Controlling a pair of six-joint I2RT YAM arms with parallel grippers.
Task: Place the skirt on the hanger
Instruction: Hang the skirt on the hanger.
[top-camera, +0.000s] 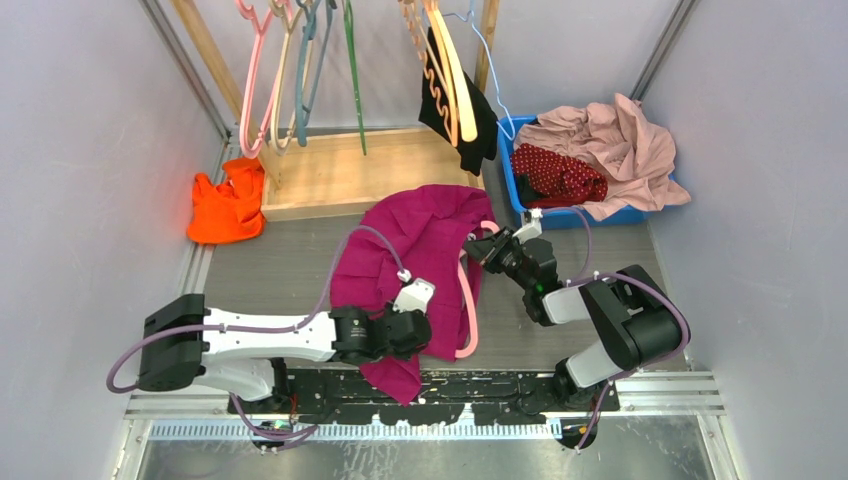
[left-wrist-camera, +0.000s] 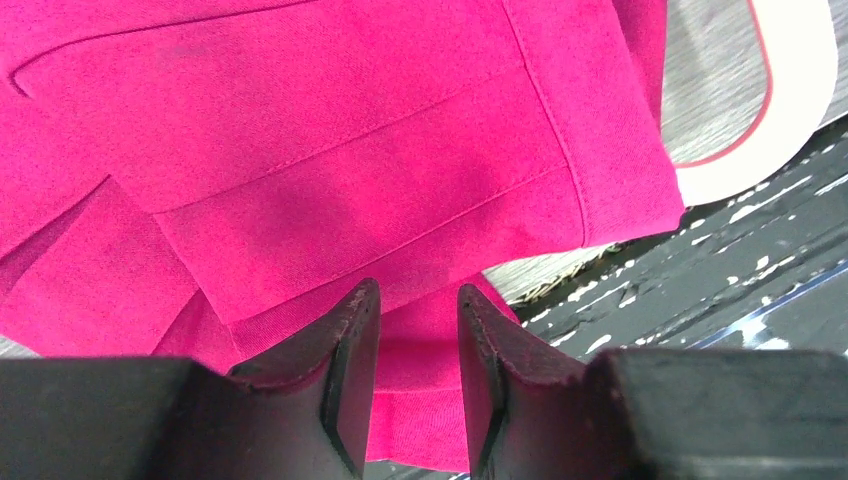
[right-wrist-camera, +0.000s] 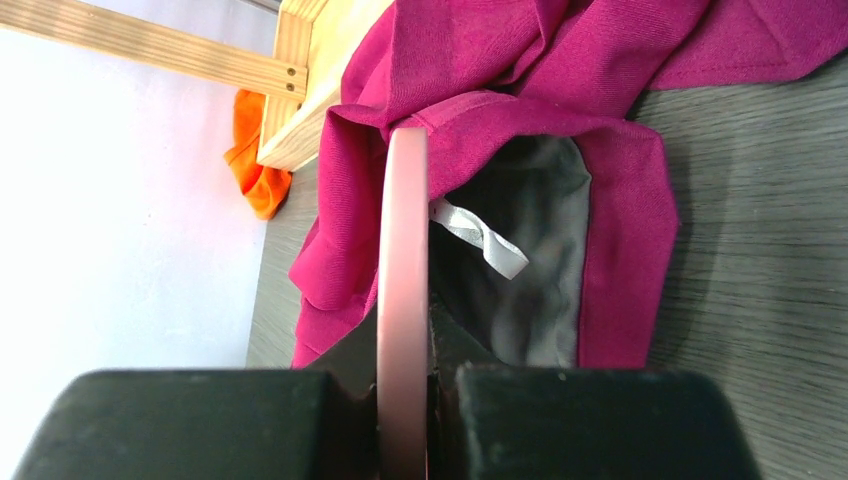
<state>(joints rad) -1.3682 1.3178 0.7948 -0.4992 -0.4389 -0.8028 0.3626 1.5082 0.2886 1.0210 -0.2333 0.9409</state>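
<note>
My right pincer (top-camera: 482, 248) is clamped shut on the hanger (top-camera: 466, 312). In the right wrist view the pink bar (right-wrist-camera: 403, 220) runs straight up from between my 2 fingers and in under the edge of a magenta garment (right-wrist-camera: 600, 60). That garment's opening shows a grey lining and a small white loop.

My left pincer (top-camera: 430, 340) stands slightly open. In the left wrist view there is a narrow gap between the 2 dark fingers (left-wrist-camera: 350, 340), and nothing is caught in it. They hang just over the stitched hem of the magenta garment (left-wrist-camera: 350, 150), near the front edge of the table (top-camera: 270, 270). The pale curve of the hanger (left-wrist-camera: 790, 110) lies on the grey surface beside the cloth.

From above, the magenta garment (top-camera: 420, 225) is spread between my 2 arms, and the hanger's curved side shows along its right edge.

A dark red cloth with white dots lies in the blue bin (top-camera: 510, 170) at the far right, well apart from both pincers. A pale pink garment (top-camera: 625, 145) is heaped beside and partly over it.

An orange cloth (top-camera: 228, 205) sits at the far left, against the wooden base (top-camera: 340, 170).
</note>
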